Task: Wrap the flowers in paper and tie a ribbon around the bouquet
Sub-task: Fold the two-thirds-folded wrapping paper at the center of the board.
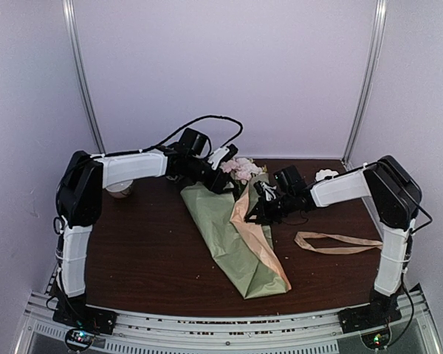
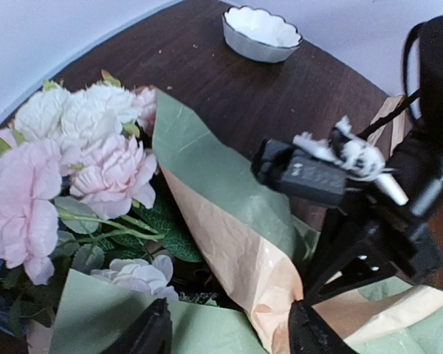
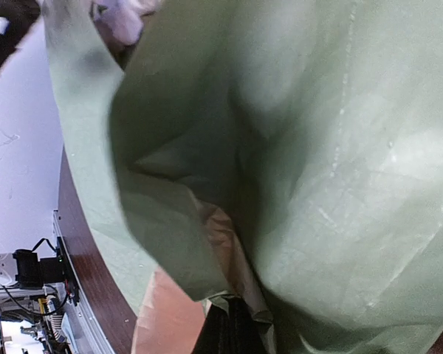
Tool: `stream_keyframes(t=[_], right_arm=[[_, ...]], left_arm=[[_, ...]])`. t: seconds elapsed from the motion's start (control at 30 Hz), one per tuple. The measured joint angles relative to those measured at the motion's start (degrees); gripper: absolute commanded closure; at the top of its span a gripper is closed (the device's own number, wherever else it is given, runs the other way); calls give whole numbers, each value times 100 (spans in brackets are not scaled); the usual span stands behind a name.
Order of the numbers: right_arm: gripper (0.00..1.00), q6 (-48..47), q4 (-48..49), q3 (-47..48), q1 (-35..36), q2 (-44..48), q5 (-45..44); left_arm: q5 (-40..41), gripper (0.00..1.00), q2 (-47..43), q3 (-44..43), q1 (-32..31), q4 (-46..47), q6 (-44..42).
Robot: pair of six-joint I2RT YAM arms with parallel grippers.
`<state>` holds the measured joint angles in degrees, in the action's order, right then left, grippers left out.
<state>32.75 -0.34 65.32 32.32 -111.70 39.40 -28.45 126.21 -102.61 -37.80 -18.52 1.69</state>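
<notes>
Bouquet (image 1: 236,236): cone of sage-green paper with a kraft-tan inner face (image 2: 229,243). It lies flat on the dark brown wooden table (image 1: 155,251), mid-table, narrow end toward the near edge. Pink and white flowers with green leaves (image 2: 74,162) stick out of the wide far end. 1 tan flap is folded back along the cone's right side.

Right gripper (image 3: 225,335): jaws closed, pinching the paper at that tan flap. Green sheet fills nearly all of its wrist view.

Left gripper (image 2: 229,335): jaws apart, holding nothing, just above the paper at the bloom end. The 2 arms meet over the wide end and partly hide it from above.

Beige flat ribbon (image 1: 336,243): 1 loose loop on the table, right of the cone, apart from it.

White scalloped bowl (image 2: 262,33): far right, beyond the blooms, inside plain white.

Pale round object (image 1: 120,190): far left, half hidden by the left arm, kind not discernible.

Small marking on the right arm's black block: too blurred to read.
</notes>
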Motion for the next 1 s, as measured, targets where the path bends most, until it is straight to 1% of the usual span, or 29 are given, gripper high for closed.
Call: stream_keyframes(t=[0.1, 0.17, 0.3, 0.47, 0.6, 0.67, 0.8, 0.97, 1.0], right_arm=[[100, 22, -24, 4, -9, -55, -92], [100, 22, -35, 20, -9, -55, -120], [100, 2, -129, 83, -4, -55, -201], [100, -101, -326, 181, 46, -55, -243], [100, -214, -533, 315, 79, -52, -291], [100, -280, -658, 389, 85, -48, -328], [100, -343, -846, 474, 101, 9, -369], [100, -444, -1134, 632, 162, 210, -433], [100, -452, -1187, 684, 177, 245, -448]], left_arm=[[9, 36, -496, 232, 11, -42, -9], [118, 30, -988, 647, 28, -46, -9], [662, 24, -1812, 1556, 203, -55, 31], [1344, 23, -1777, 2061, 671, -44, -37], [1696, 24, -1357, 1954, 848, -74, -249], [1733, 30, -1027, 1641, 828, -85, -372], [1390, 56, -551, 1038, 796, -129, -590], [828, 81, -481, 927, 796, -136, -763], [745, 90, -481, 925, 796, -140, -791]])
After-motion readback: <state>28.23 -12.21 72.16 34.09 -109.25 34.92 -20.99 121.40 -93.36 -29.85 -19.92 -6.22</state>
